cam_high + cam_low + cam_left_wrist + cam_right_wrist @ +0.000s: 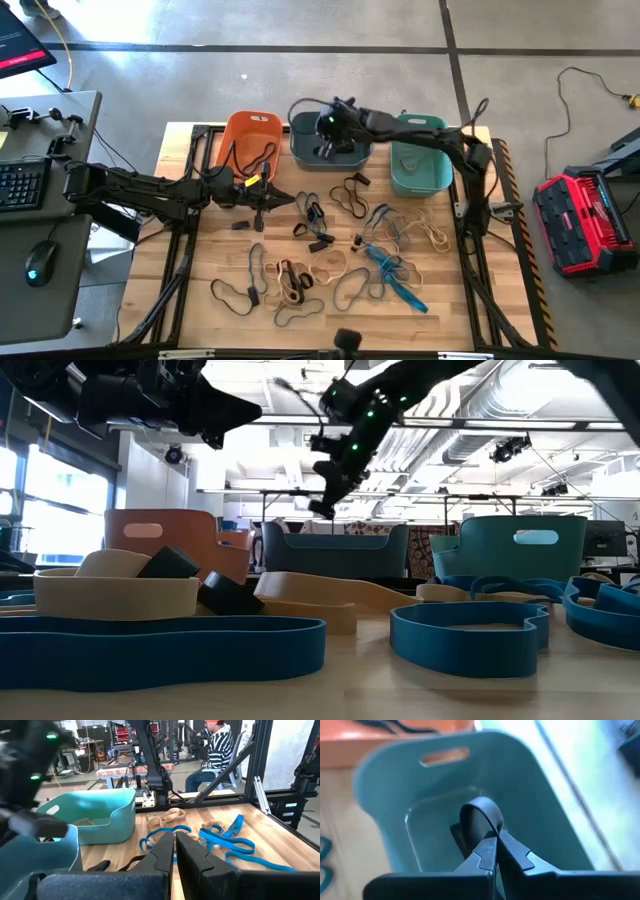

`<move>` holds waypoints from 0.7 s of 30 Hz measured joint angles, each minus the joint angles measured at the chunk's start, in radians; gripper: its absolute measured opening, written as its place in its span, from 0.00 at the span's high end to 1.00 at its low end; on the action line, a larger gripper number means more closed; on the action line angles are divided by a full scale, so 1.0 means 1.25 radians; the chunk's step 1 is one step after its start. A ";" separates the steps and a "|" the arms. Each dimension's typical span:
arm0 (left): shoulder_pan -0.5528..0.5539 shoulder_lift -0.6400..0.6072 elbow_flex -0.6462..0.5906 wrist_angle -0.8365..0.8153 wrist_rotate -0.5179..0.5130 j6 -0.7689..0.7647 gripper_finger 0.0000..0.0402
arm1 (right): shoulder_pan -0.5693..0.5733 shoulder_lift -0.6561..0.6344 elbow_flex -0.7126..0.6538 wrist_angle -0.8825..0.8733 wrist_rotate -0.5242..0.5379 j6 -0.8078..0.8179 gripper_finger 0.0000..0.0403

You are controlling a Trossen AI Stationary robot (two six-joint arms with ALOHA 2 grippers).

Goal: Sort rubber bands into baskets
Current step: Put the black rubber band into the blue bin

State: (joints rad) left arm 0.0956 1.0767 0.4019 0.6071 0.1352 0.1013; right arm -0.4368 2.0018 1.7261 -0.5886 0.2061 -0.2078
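Note:
My right gripper (330, 133) hangs over the dark slate blue-grey basket (312, 150) at the far middle, shut on a dark rubber band (481, 816). The orange basket (250, 138) stands to its left and the teal basket (420, 168) to its right. My left gripper (285, 200) waits shut and level in front of the orange basket, holding nothing. Several blue (395, 275), tan (330, 265) and dark (350, 190) rubber bands lie loose on the wooden table. My right gripper pinches the dark band between its two fingertips (490, 851), at one spot of the loop (495, 831). The fingers slant down from above. The band curls as a small loop past the fingertips, over the inside of the slate basket.
Dark bands lie inside the orange basket (262, 155), and something pale lies in the teal one (408, 160). A black frame runs along the table's edges (185, 250). A person in a striped top sits beyond the table (217, 750). A desk with keyboard and mouse stands left (30, 190).

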 joint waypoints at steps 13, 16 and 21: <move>0.000 0.000 0.000 -0.003 0.000 0.006 0.98 | -0.079 0.222 0.251 -0.230 -0.131 -0.023 1.00; 0.000 0.000 0.000 -0.003 0.000 0.006 0.98 | -0.087 0.234 0.246 -0.244 -0.152 -0.023 1.00; 0.000 0.000 0.001 -0.003 0.000 0.006 0.98 | -0.091 0.251 0.244 -0.252 -0.153 -0.031 1.00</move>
State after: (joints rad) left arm 0.0952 1.0770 0.4026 0.6037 0.1352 0.1085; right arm -0.5507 2.3154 2.0312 -0.9036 0.0154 -0.2467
